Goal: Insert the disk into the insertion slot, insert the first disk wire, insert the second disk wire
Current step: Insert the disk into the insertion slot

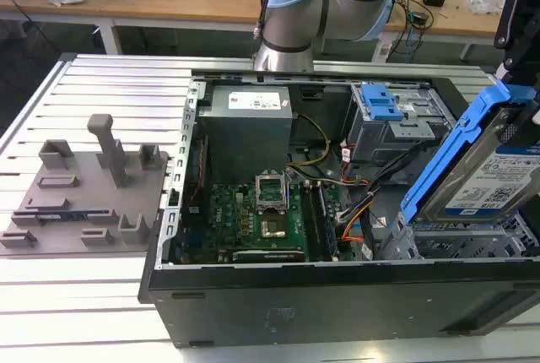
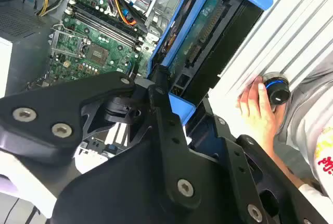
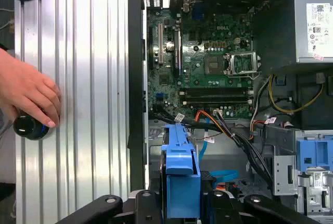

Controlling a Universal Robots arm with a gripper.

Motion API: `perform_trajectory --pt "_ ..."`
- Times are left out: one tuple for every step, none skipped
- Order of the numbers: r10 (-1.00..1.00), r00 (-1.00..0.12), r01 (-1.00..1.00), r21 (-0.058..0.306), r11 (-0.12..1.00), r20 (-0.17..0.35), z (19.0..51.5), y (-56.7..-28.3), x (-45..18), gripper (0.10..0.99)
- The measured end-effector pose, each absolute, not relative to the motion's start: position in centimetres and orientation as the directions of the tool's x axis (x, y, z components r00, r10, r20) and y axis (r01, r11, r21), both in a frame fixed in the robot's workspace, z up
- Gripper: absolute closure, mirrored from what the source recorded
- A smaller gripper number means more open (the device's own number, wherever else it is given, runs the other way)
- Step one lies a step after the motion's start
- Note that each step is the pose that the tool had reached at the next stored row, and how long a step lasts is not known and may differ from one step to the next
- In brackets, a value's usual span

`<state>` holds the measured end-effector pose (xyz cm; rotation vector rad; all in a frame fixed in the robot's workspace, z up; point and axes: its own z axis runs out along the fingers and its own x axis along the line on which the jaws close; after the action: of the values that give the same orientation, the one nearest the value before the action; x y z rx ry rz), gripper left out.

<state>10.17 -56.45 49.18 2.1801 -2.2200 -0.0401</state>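
An open case lies on the slatted bench. In its near corner, on the exterior view's right, sits the slot, a perforated grey cage. The disk is not in it yet and hangs just above, tilted. Its long axis climbs from a low end by the slot up toward the exterior view's right, label side facing out. I cannot tell whether the low end touches the cage. In the first wrist view the tool is clamped on the disk's blue frame.

Farther in, the case holds a green board, with orange and black wires between board and slot. Along its far wall stand a power supply and a taller cage with a blue latch.

On the bench at the exterior view's left lies a grey fixture. In the first wrist view a hand rests on a black knob on the bench beside the case.
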Motion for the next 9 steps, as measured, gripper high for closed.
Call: perform_trajectory --pt "-1.0 -0.018 -0.999 0.039 0.018 0.003 49.18 -56.45 10.17 0.722" --pt "-1.0 -0.018 -0.999 0.039 0.018 0.003 49.18 -56.45 10.17 0.722" --pt "-1.0 -0.018 -0.999 0.039 0.018 0.003 49.18 -56.45 10.17 0.722" --pt "-1.0 -0.018 -0.999 0.039 0.018 0.003 49.18 -56.45 10.17 0.722" --pt "-1.0 -0.018 -0.999 0.039 0.018 0.003 49.18 -56.45 10.17 0.722" --pt "-1.0 -0.018 -0.999 0.039 0.018 0.003 49.18 -56.45 10.17 0.722" --pt "-1.0 -0.018 -0.999 0.039 0.018 0.003 49.18 -56.45 10.17 0.722" --pt "-1.0 -0.018 -0.999 0.039 0.018 0.003 49.18 -56.45 10.17 0.722" --pt "-1.0 -0.018 -0.999 0.039 0.018 0.003 49.18 -56.45 10.17 0.722"
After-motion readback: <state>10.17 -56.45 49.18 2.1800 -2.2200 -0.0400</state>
